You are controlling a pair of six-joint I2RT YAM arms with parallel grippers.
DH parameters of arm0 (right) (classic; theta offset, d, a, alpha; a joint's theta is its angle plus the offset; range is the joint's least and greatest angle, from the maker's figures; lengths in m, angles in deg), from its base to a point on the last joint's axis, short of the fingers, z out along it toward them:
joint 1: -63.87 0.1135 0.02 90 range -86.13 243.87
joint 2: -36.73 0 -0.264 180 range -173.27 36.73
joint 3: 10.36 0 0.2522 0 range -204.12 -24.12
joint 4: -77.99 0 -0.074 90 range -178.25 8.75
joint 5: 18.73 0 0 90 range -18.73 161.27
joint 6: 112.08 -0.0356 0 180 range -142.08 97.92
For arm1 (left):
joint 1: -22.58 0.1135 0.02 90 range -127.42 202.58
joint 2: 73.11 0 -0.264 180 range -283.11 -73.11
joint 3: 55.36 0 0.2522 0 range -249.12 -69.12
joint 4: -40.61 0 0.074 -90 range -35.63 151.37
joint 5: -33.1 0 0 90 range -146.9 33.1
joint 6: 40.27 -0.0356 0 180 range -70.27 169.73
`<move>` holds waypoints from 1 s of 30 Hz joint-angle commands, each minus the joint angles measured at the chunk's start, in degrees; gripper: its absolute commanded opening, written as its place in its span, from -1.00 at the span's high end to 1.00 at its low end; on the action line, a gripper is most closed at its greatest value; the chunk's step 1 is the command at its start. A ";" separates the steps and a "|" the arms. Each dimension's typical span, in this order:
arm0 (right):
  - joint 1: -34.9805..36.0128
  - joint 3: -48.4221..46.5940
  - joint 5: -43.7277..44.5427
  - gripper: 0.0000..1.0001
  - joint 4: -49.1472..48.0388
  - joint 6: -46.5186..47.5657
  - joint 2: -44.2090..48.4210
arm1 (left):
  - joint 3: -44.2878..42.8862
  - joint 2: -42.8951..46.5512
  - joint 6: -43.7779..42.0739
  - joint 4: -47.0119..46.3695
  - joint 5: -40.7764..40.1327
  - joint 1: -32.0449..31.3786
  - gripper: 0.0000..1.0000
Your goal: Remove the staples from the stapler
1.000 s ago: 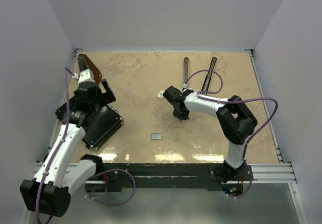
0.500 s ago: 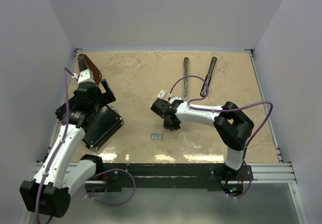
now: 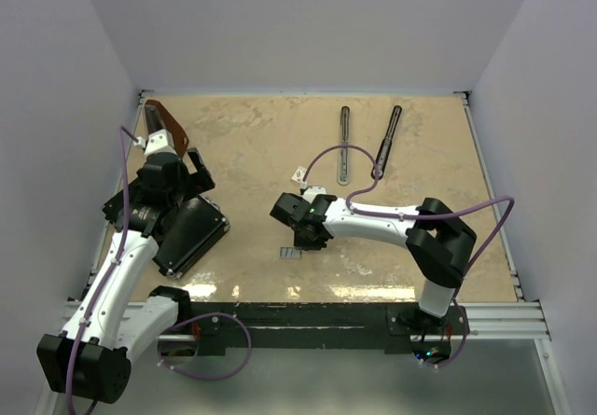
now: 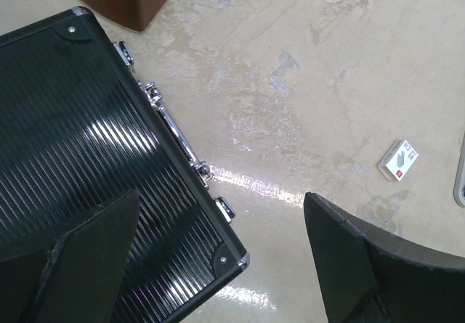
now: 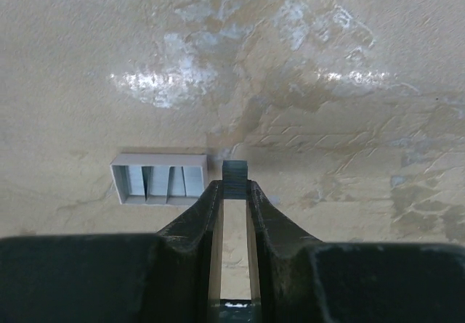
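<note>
The stapler lies in two parts at the far side of the table: a slim dark-grey metal bar (image 3: 344, 143) and a slim black bar (image 3: 386, 142). My right gripper (image 3: 301, 239) is low over the table's near middle, shut on a short grey strip of staples (image 5: 235, 176) at its fingertips. Just left of it lies a small flat grey rectangle with several staple strips (image 5: 160, 179), which also shows in the top view (image 3: 290, 253). My left gripper (image 4: 221, 196) is open and empty, above the corner of the flat black box (image 4: 80, 141).
The black box (image 3: 184, 231) lies at the left under the left arm. A brown wedge-shaped object (image 3: 168, 121) stands at the far left corner. A small white carton (image 3: 299, 172) lies mid-table and also shows in the left wrist view (image 4: 398, 159).
My right gripper has moved from mid-table, near the stapler bars, toward the near left and now sits beside the grey staple strips. The left arm has not moved.
</note>
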 commanded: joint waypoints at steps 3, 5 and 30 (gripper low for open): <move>1.96 -3.56 0.02 0.74 -0.56 -2.05 -1.14 | -0.04 0.53 -0.71 -2.08 -0.02 0.24 -0.99; 2.48 -3.83 0.20 0.75 -0.64 -2.05 -1.23 | -0.04 0.53 -0.71 -2.08 0.06 0.24 -0.99; 3.10 -6.38 0.20 0.70 -0.65 -0.73 -4.31 | 0.05 0.35 -0.89 -2.17 0.06 0.24 -0.99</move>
